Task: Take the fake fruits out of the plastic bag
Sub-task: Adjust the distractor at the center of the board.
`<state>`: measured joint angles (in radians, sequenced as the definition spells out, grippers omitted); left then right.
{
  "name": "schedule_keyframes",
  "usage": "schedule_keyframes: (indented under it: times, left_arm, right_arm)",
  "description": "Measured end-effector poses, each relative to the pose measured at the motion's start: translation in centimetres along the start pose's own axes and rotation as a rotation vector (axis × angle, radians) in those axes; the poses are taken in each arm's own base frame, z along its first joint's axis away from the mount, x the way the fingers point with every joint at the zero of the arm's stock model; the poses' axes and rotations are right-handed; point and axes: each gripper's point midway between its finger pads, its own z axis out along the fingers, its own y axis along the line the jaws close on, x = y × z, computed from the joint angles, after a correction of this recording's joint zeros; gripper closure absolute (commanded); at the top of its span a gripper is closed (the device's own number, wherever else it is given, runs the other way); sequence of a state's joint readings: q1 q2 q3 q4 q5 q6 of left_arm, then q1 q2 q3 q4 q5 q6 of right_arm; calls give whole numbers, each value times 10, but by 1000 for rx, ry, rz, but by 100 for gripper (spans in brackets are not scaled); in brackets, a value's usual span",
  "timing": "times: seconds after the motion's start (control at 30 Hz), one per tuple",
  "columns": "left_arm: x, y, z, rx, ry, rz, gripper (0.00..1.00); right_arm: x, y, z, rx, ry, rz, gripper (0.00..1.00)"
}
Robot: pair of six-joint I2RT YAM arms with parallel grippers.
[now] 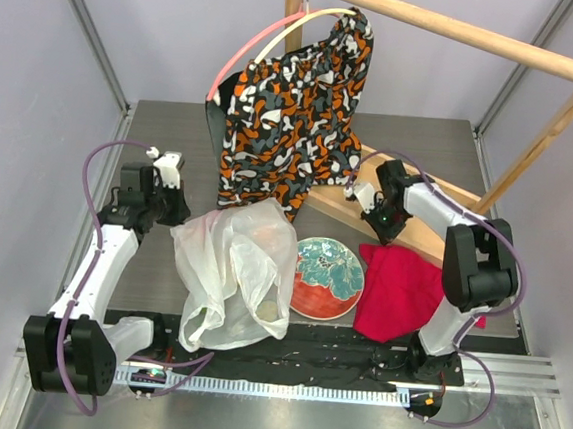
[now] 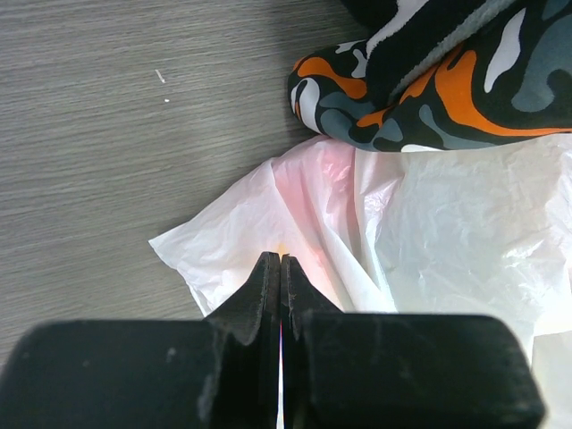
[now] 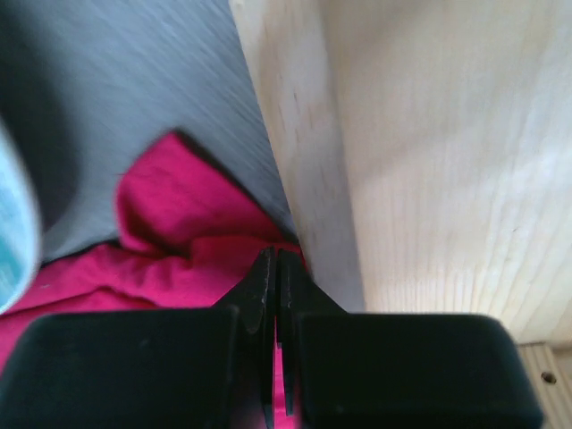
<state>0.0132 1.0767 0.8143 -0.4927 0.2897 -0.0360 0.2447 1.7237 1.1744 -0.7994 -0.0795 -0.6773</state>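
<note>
The translucent white plastic bag (image 1: 229,270) lies crumpled on the table left of centre. The fake fruits are hidden inside it. Only faint orange and pink tints show through the film (image 1: 267,235), also in the left wrist view (image 2: 308,179). My left gripper (image 1: 174,208) is shut with nothing visibly between the jaws, and its tips (image 2: 281,259) are over the bag's far-left corner (image 2: 223,250). My right gripper (image 1: 374,220) is shut and empty. It hovers over the red cloth (image 3: 179,241), beside the wooden rack's base beam (image 3: 304,161).
A red-and-teal floral plate (image 1: 327,276) lies between the bag and the red cloth (image 1: 398,293). An orange-black-white patterned garment hangs from the wooden rack (image 1: 453,28), with its lower end touching the plastic bag (image 2: 429,80). Grey tabletop (image 2: 107,134) lies to the left.
</note>
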Motion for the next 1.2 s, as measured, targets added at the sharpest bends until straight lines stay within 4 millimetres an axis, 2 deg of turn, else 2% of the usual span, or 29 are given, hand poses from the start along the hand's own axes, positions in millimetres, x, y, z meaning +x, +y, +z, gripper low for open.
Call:
schedule_keyframes:
  times: [0.13,0.23,0.3,0.47,0.53,0.67,0.73,0.83,0.93,1.1,1.2]
  left_arm:
    - [0,0,0,0,0,0,100]
    - [0,0,0,0,0,-4,100]
    - [0,0,0,0,-1,-8,100]
    - [3,-5,5,36,23,-20,100]
    - [1,-11,10,76,45,-28,100]
    - [-18,-19,12,133,44,-19,100]
    - [-31,-22,9,148,33,7,100]
    - [-44,-22,5,152,18,41,100]
    - [-46,-22,3,153,18,59,100]
    - [-42,-22,2,153,35,51,100]
    - [-40,-23,2,153,40,49,100]
  right_arm:
    - [15,-13,14,60,117,-3,99]
    - [14,-34,16,136,172,-8,99]
    - [7,-53,18,184,197,-5,99]
    - [-39,-104,35,286,163,6,99]
    - [-64,-128,43,339,123,12,99]
    - [-96,-162,52,427,58,23,99]
    - [-107,-171,54,453,30,29,99]
    - [-112,-167,56,430,9,26,99]
    - [-128,-154,58,359,-62,11,99]
    - [-175,-109,65,253,-177,-79,99]
    - [-206,-94,72,235,-200,-105,99]
